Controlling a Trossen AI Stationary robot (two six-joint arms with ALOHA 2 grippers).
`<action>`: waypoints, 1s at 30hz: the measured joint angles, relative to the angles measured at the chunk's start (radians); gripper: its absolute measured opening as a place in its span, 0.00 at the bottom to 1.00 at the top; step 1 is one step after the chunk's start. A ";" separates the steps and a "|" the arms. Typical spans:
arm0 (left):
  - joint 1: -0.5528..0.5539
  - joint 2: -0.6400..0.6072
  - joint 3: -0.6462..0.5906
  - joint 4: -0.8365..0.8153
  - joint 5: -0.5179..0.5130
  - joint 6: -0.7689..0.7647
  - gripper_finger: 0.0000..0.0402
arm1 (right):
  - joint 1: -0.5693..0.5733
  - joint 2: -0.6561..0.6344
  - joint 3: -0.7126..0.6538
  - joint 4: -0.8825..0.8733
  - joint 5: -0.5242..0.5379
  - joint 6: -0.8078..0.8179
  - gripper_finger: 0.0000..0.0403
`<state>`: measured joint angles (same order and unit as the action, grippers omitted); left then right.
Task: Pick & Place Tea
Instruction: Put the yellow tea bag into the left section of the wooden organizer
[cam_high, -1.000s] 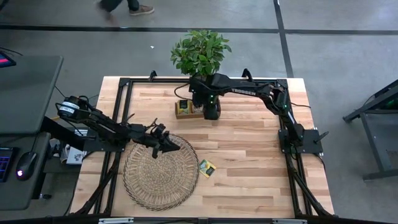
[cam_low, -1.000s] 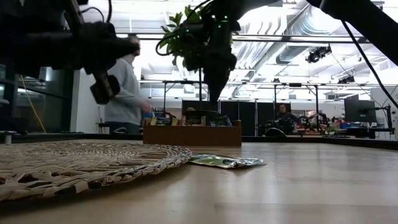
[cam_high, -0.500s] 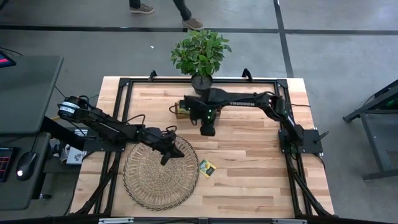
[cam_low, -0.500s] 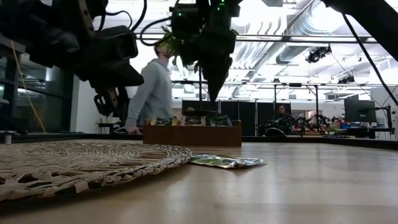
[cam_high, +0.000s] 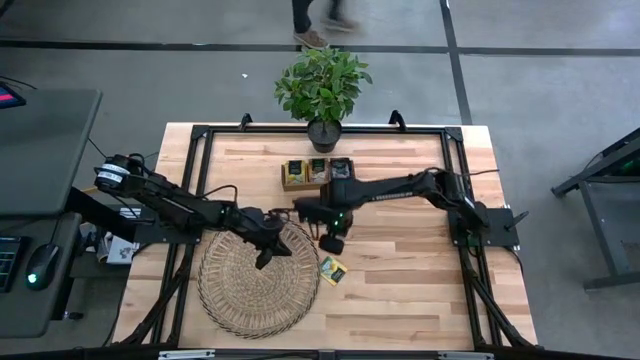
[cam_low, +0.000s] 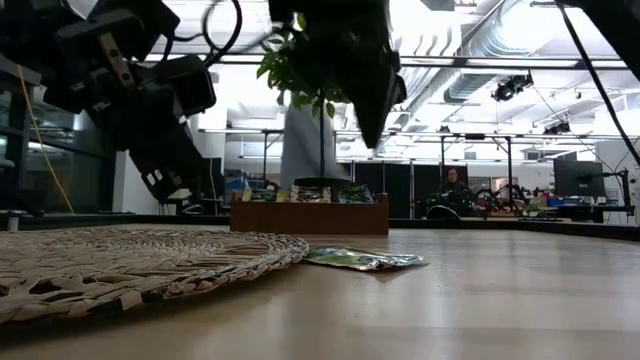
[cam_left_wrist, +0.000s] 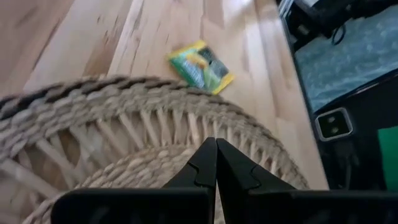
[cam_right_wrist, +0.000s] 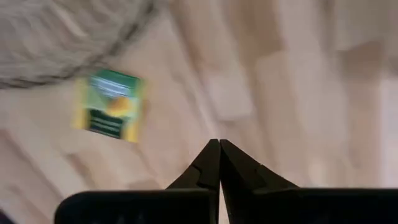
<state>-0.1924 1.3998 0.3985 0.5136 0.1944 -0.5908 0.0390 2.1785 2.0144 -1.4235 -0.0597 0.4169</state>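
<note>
Bright overhead light; backlit glare low view; right wrist view motion-blurred

Yellow-green tea sachet (cam_high: 332, 268), tan woven wicker mat (cam_high: 258, 290), pale striped wooden table (cam_high: 400, 290)

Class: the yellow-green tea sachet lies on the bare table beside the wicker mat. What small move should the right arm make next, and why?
Probably open the right pincer and lower it: it hovers shut, empty, just short of the sachet.

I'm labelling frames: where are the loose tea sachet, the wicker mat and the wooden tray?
tea sachet (cam_high: 333, 269), high view, its middle.
wicker mat (cam_high: 235, 305), high view, bare weave near its edge.
wooden tray (cam_low: 310, 217), low view, its front wall.
</note>
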 joint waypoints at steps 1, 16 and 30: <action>0.004 0.005 0.000 -0.005 0.004 0.003 0.00 | 0.017 0.000 0.000 0.026 -0.013 0.024 0.00; 0.016 0.012 0.000 -0.106 0.123 -0.064 0.00 | 0.282 0.000 0.000 0.276 0.009 0.357 0.00; 0.016 0.014 0.196 -0.380 0.220 0.057 0.00 | 0.672 0.020 0.001 0.450 0.518 1.183 0.00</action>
<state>-0.1768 1.4137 0.5941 0.1333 0.4142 -0.5337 0.7114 2.1982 2.0156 -0.9739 0.4583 1.6000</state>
